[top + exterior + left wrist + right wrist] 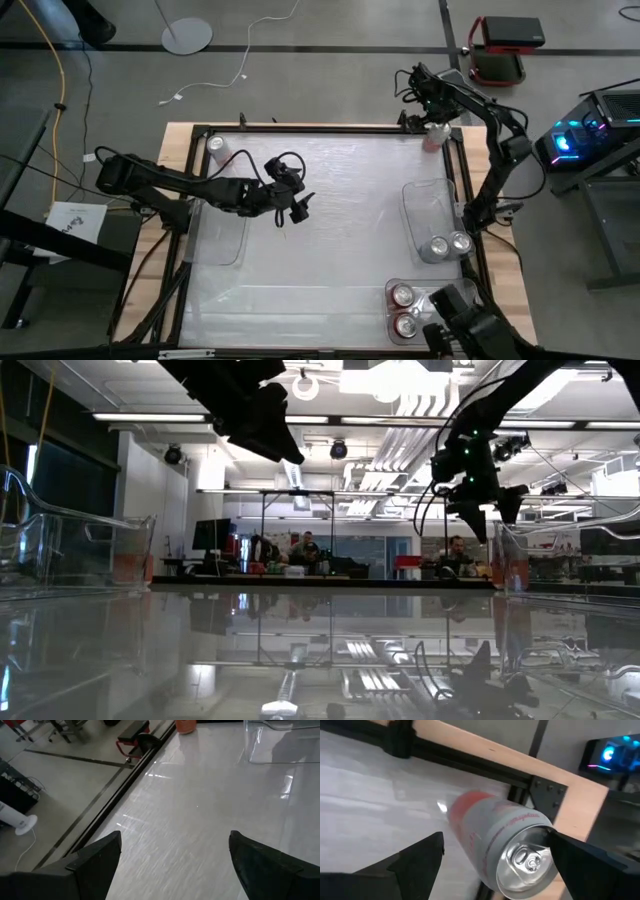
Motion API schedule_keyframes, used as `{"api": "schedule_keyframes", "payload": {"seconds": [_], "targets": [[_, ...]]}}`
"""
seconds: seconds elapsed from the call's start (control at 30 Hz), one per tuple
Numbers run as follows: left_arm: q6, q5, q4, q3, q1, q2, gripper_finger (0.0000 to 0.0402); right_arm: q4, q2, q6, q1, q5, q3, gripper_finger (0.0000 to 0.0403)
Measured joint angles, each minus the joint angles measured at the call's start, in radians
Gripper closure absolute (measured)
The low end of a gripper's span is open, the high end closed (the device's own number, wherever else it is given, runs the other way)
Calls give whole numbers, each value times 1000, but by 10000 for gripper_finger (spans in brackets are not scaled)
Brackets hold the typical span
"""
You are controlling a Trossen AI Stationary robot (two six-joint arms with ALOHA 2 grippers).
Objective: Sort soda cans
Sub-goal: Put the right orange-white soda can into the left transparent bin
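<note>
The right pincer (pixel 492 852) hangs open at the surface's far right corner, its fingers (pixel 415 862) spread on either side of a pale pink-white can (pixel 495 835). That can stands upright, long axis vertical, silver top facing up toward the wrist, close to the corner bracket of the black frame (pixel 540 787). The left pincer (pixel 290 203) hovers open and empty over the middle of the surface (pixel 330 220), left of centre. Another can (pixel 215 146) stands upright at the far left corner. Two silver cans (pixel 448 245) sit upright in a clear tray (pixel 415 200) by the right edge, and two red cans (pixel 404 309) in another tray near the near right corner.
</note>
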Motion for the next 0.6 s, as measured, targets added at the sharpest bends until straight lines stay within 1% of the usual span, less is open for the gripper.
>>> {"api": "schedule_keyframes", "payload": {"seconds": [0.07, 0.2, 0.33, 0.5, 0.6], "targets": [[1, 0, 0, 0, 0, 0, 58, -23, 9, -9, 2, 19, 10, 52], [1, 0, 0, 0, 0, 0, 58, -64, 3, -8, 22, -6, 36, 52], [1, 0, 0, 0, 0, 0, 58, -106, 2, -6, 33, 1, 70, 52], [3, 0, -1, 0, 0, 0, 58, -119, 1, 19, 31, 18, 84, 52], [6, 4, -2, 0, 0, 0, 58, -124, 8, 50, 17, -8, 84, 52]]}}
